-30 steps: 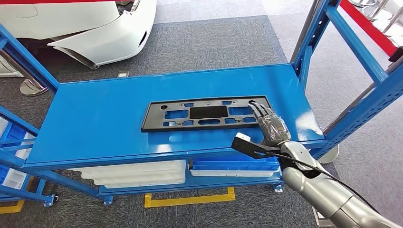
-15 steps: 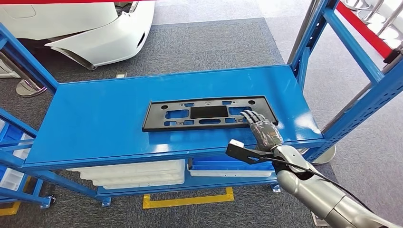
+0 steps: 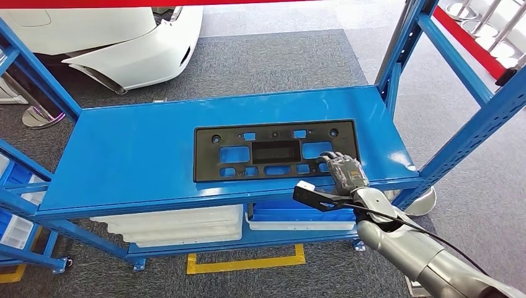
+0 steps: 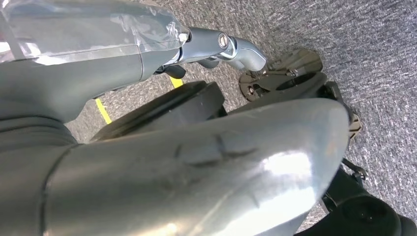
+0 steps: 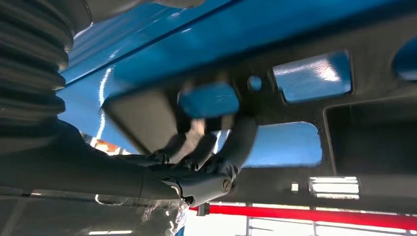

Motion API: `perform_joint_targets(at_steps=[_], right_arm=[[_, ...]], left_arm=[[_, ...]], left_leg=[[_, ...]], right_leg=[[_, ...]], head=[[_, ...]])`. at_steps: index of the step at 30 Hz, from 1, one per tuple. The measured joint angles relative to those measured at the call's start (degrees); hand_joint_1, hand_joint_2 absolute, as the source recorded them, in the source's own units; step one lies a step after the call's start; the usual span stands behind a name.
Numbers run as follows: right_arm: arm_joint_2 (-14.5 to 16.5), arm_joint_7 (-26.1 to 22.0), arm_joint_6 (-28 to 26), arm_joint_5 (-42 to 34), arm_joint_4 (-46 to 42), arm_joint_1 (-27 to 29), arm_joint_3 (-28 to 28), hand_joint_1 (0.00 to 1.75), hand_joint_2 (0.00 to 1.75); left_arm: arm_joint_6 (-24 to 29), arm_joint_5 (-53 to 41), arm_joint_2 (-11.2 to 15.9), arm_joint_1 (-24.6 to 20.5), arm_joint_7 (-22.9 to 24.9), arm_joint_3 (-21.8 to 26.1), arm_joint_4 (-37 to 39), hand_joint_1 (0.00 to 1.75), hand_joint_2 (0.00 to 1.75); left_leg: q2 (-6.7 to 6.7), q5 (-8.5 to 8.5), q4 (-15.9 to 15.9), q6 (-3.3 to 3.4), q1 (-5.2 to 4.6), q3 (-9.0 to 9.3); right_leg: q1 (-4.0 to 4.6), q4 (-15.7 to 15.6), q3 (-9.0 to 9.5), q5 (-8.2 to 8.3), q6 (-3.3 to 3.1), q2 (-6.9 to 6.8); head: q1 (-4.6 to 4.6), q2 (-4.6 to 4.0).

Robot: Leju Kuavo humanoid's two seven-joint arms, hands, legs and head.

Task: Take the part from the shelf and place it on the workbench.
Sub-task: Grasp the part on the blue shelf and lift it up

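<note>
The right robot hand [image 3: 345,172] has its fingers curled around the near right edge of the black part [image 3: 275,149], tipping it up off the blue shelf [image 3: 136,155], far edge raised.

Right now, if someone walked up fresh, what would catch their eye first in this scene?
First, the long black part full of cutouts, tilted up on the bright blue shelf. Next, the robot's right hand gripping the part's near right corner, its silver arm coming in from below. Behind the shelf, a white car bumper stands out on the grey carpet.
</note>
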Motion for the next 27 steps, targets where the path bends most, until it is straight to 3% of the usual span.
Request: perform_joint_targets(at_steps=[5, 14, 18, 27], right_arm=[[0.2, 3.8, -1.4, 3.1, 2.5, -1.3, 0.2, 1.75, 1.75], [0.2, 5.7, -2.2, 4.5, 3.9, -1.9, 0.2, 1.75, 1.75], [0.3, 7.6, -3.4, 6.2, 6.2, -2.5, 0.2, 0.0, 1.75], [0.5, 7.6, -4.8, 6.0, 6.6, -3.0, 0.1, 0.0, 1.75]], left_arm=[[0.3, 0.3, 0.0, 0.0, 0.0, 0.0, 0.0, 0.0, 0.0], [0.3, 0.4, 0.0, 0.1, 0.0, 0.0, 0.0, 0.0, 0.0], [0.6, 0.7, 0.0, 0.3, 0.0, 0.0, 0.0, 0.0, 0.0], [0.6, 1.0, 0.0, 0.3, 0.0, 0.0, 0.0, 0.0, 0.0]], left_leg=[[0.11, 0.16, 0.0, 0.11, 0.01, -0.04], [0.15, 0.32, 0.0, 0.17, 0.0, -0.1], [0.15, 0.83, 0.0, 0.22, 0.0, -0.24], [0.14, 0.81, 0.0, 0.23, -0.01, -0.28]], right_leg=[[0.02, -0.4, 0.08, 0.58, 0.02, 0.17], [0.01, -0.5, 0.08, 0.84, 0.1, 0.21], [0.0, -0.7, 0.07, 1.15, 0.14, 0.2], [0.05, -0.8, 0.07, 1.15, 0.14, 0.21]], head=[[0.04, -0.02], [0.16, -0.01], [0.33, -0.01], [0.38, 0.0]])
